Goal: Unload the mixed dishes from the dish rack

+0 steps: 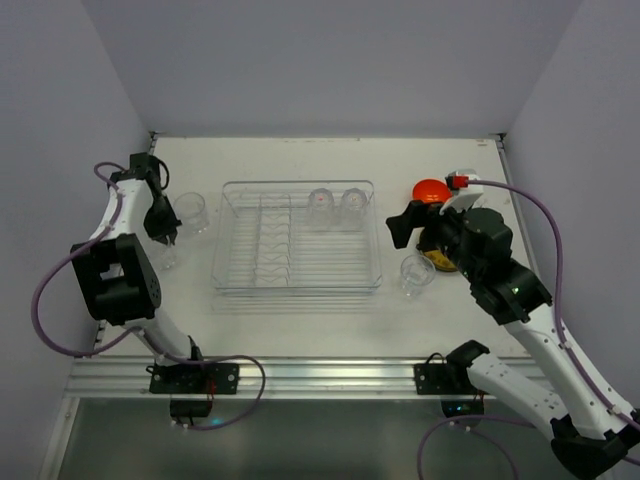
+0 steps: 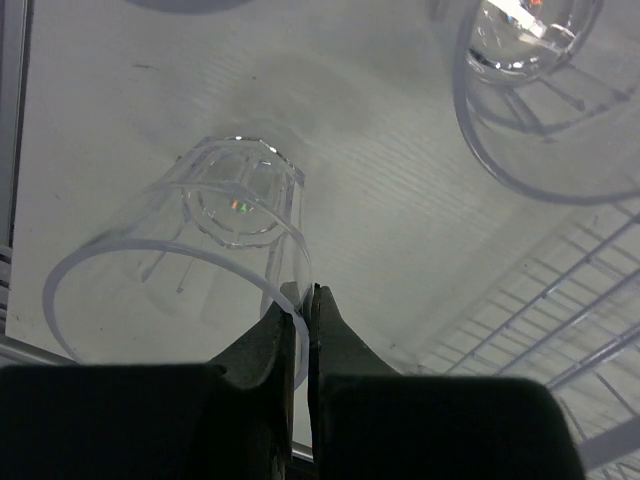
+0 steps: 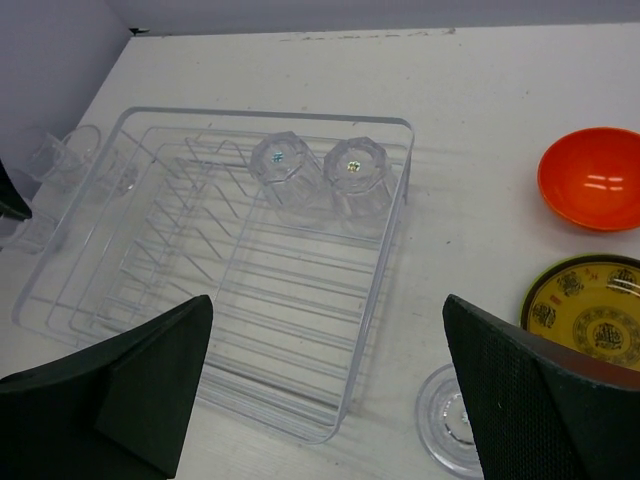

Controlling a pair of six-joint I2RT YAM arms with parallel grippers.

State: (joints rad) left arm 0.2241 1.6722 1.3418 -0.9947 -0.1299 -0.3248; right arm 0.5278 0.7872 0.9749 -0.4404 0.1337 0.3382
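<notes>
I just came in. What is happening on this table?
The dish rack is being loaded. The left pincer is shut on the rim of a glass cup left of the rack. The right pincer hangs open and empty near the rack's right side. Two cups stand upside down inside; an orange bowl, a patterned plate and another cup sit on the table at the right.

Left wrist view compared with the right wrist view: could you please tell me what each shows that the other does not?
Only the left wrist view shows the left gripper shut on the rim of a clear glass cup. Only the right wrist view shows the open right gripper, two upside-down cups inside the dish rack, the orange bowl and the yellow-patterned plate. Both show part of the dish rack.
</notes>
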